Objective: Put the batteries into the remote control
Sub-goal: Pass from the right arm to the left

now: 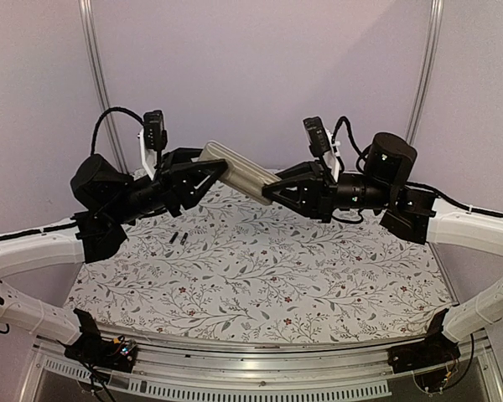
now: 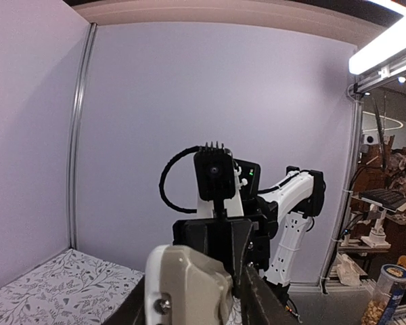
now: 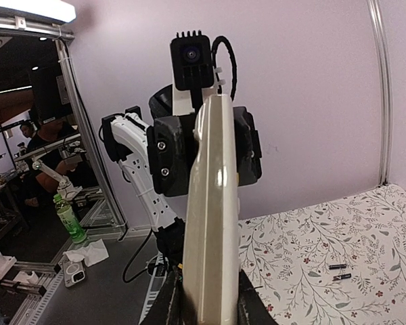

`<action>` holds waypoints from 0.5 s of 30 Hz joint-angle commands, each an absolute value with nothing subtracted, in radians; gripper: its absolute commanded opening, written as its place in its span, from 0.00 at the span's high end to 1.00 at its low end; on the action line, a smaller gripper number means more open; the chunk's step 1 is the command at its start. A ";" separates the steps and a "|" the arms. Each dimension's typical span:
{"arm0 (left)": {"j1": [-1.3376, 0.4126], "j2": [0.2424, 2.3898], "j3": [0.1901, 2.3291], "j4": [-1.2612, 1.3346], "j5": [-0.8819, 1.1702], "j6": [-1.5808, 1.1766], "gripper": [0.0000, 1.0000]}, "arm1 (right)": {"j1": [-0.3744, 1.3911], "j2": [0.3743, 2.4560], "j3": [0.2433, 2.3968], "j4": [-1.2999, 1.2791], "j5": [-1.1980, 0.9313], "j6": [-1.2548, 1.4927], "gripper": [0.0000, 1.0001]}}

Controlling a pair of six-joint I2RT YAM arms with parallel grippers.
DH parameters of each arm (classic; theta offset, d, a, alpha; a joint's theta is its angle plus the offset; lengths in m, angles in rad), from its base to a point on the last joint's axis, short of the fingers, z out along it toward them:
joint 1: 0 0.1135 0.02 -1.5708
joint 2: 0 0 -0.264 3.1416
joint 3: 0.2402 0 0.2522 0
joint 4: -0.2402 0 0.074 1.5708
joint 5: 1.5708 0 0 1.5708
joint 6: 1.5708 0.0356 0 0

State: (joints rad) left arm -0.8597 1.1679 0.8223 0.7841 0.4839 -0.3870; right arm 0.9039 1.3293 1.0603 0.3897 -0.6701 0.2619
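Swap step: the left claw (image 1: 214, 170) closes on the remote control (image 1: 245, 176) the right claw holds up high. Next, lay it back-up near the batteries (image 1: 178, 240).

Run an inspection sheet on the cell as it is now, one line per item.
surface: floral-print table cover, flat.
job's things: remote control held in the air between the arms; two batteries side by side on the cover, left side.
clutter: nothing seen.
grippers: right gripper shut on the remote; left gripper flanks its other end, contact unclear.
cables: black loop at the left wrist camera.
surroundings: plain walls, aluminium posts; person and green bottle outside the cell.
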 commanded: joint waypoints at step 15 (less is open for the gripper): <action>-0.888 1.161 0.963 0.406 0.373 -0.154 1.00 | 0.908 1.260 1.202 -0.116 -0.532 0.029 0.01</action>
